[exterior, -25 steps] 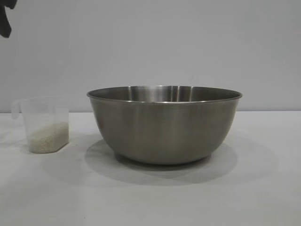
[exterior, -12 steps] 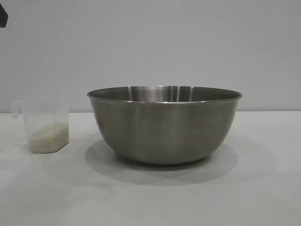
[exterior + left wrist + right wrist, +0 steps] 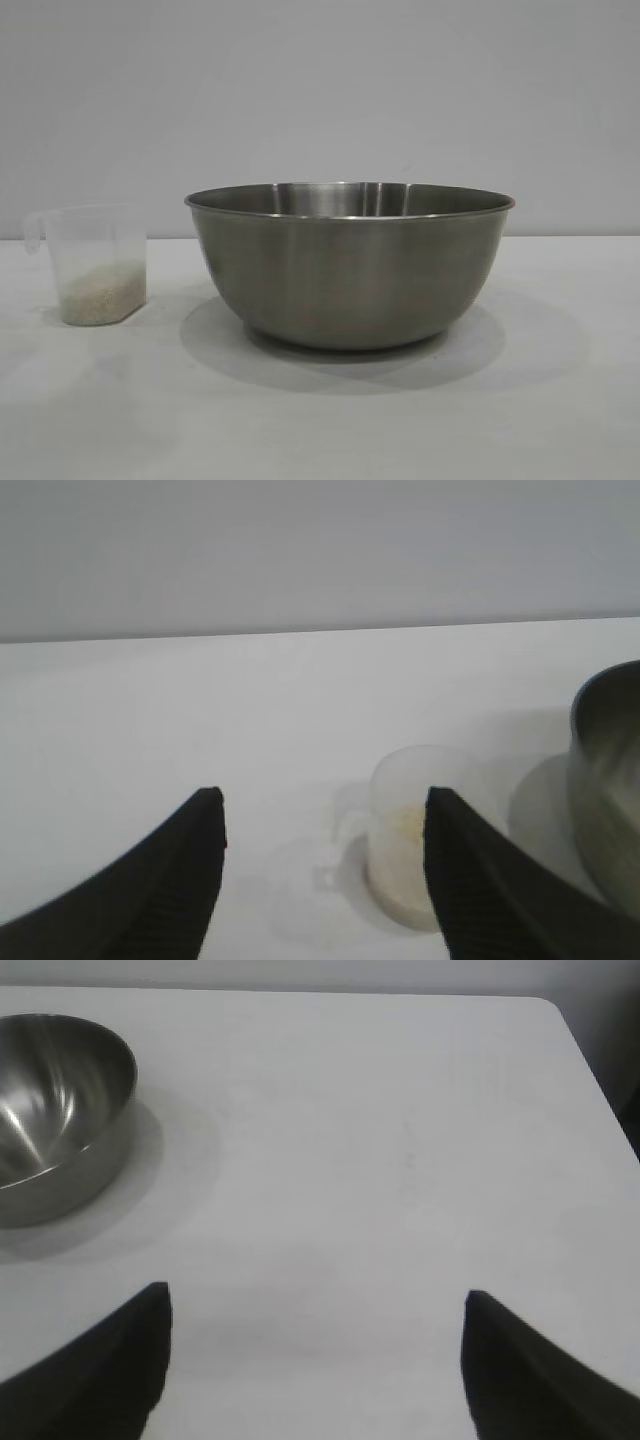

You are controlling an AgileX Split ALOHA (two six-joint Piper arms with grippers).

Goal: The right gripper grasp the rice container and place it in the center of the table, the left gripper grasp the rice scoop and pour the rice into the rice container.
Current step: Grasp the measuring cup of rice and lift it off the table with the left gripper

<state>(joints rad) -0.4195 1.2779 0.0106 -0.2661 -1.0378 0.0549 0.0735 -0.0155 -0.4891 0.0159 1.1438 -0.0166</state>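
The rice container (image 3: 349, 265), a large steel bowl, stands on the white table (image 3: 320, 420) in the middle of the exterior view. The rice scoop (image 3: 95, 262), a translucent cup with a side handle, stands to its left with rice (image 3: 100, 290) in its bottom. Neither gripper shows in the exterior view. My left gripper (image 3: 320, 810) is open and empty, raised above and back from the scoop (image 3: 415, 835), with the bowl's wall (image 3: 605, 790) at the edge. My right gripper (image 3: 315, 1305) is open and empty over bare table, well away from the bowl (image 3: 55, 1110).
The table's rounded far corner and edge (image 3: 560, 1020) show in the right wrist view, with a dark gap beyond. A plain grey wall (image 3: 320, 90) stands behind the table.
The dark tip of the left gripper at the exterior view's top left corner has risen out of view. The bowl and scoop have not moved.
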